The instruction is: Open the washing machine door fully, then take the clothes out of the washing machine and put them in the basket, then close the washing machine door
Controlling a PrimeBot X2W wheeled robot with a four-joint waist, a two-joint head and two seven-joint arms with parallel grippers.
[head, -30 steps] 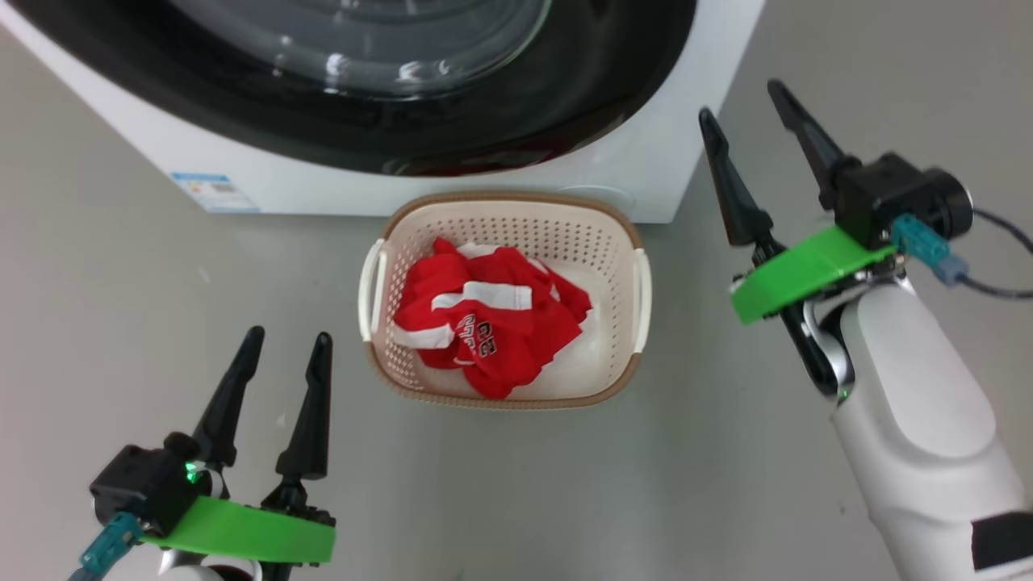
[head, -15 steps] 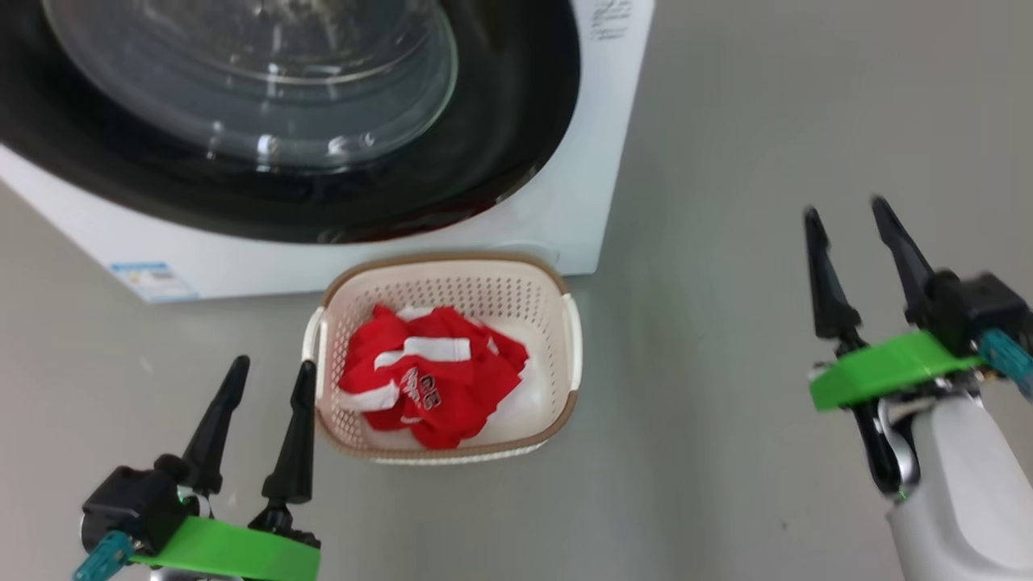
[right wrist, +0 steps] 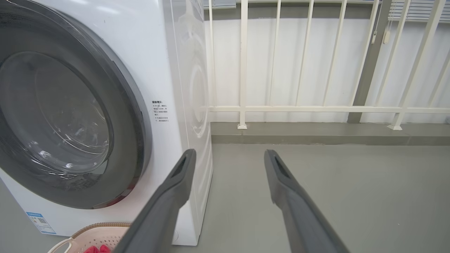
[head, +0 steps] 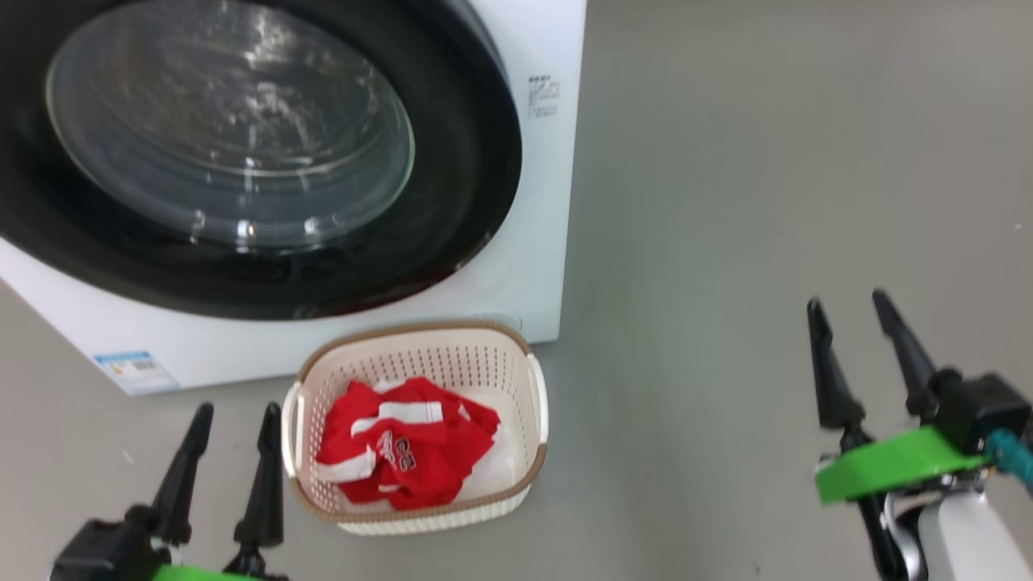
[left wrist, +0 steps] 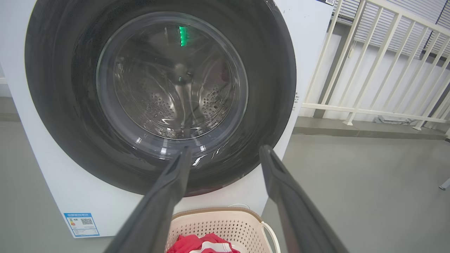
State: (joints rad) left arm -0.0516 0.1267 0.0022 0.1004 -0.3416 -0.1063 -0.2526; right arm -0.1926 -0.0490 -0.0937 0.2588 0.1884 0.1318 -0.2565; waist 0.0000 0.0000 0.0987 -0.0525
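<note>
door shut, red clothes in basket

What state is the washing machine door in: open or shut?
Shut: the washing machine door sits flush in the white front of the washing machine, with no gap visible along its rim.

White railing behind grey floor

The washing machine door sits closed against the washing machine, barring the drum. The basket stands on the floor just before the machine's lower front, with free room above the clothes. My left gripper hangs just beside its left handle. My right gripper has bare floor all round; a white railing bounds the far side.
</note>
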